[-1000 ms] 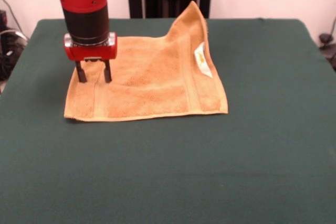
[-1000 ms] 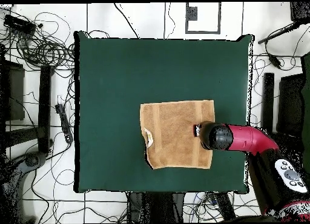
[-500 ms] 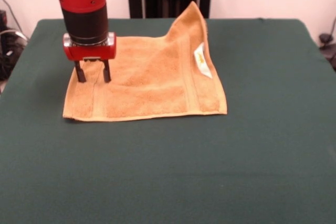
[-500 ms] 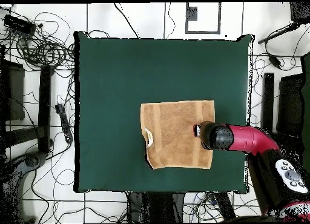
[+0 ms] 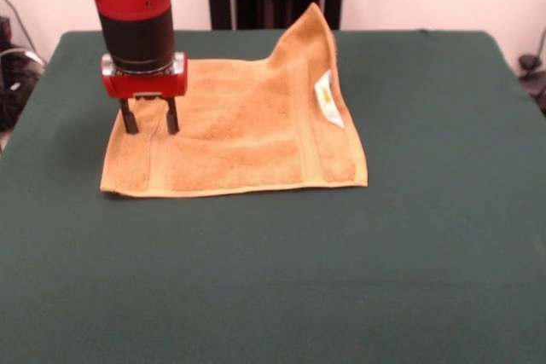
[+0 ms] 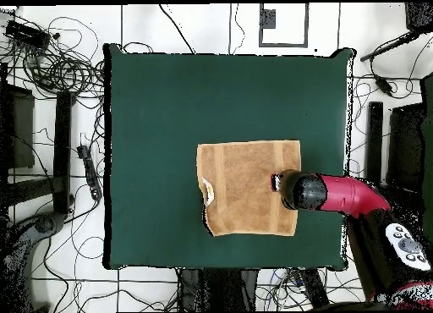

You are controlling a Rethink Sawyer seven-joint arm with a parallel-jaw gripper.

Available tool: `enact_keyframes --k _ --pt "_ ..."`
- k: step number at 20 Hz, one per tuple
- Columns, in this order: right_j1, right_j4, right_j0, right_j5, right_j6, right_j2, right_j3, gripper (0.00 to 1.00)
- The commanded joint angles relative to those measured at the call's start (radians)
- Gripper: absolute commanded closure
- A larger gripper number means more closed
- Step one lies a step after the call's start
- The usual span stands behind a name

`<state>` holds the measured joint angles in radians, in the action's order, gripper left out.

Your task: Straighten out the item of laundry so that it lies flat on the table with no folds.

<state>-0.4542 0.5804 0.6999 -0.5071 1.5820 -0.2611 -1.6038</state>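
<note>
Arm upright, tool [image 5: 150, 117] prongs spread on towel [image 5: 239, 134], one corner folded, green table [image 5: 341, 253]

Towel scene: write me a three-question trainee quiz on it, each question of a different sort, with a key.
1. True or false: the towel lies fully flat on the table.
2. Multiple choice: in the front view, the gripper stands over which part of the towel? A) the corner with the white label B) the far left part C) the near right corner
3. Fill in: the gripper's fingers are ____, with a gap between them.

Key:
1. False; the far right corner stands up in a peak.
2. B
3. open
</note>
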Motion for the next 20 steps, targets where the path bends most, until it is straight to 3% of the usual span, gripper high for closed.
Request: enact_keyframes --k 1,6,8,10,12,13,15,16,17,18,20 --pt "0.066 0.032 0.010 0.069 0.094 0.046 0.002 0.00" --pt "0.066 0.036 0.010 0.049 0.087 0.062 0.020 0.00" --pt "0.066 0.080 0.021 0.045 -0.013 0.023 0.011 0.00" --pt "0.069 0.024 0.023 0.043 0.071 0.039 0.017 0.00" --pt "0.058 0.072 0.016 0.016 -0.018 0.025 0.010 0.00" --pt "0.060 0.041 0.010 0.017 0.045 0.045 0.019 0.00" --pt "0.060 0.080 0.009 0.026 -0.017 0.024 0.012 0.00" --pt "0.064 0.052 0.006 0.025 0.041 0.047 0.019 0.00" --pt "0.064 0.038 0.018 0.046 0.050 0.030 0.013 0.00" --pt "0.064 0.077 0.016 0.029 -0.014 0.025 0.017 0.00" --pt "0.063 0.051 0.017 0.046 0.036 0.034 0.021 0.00"
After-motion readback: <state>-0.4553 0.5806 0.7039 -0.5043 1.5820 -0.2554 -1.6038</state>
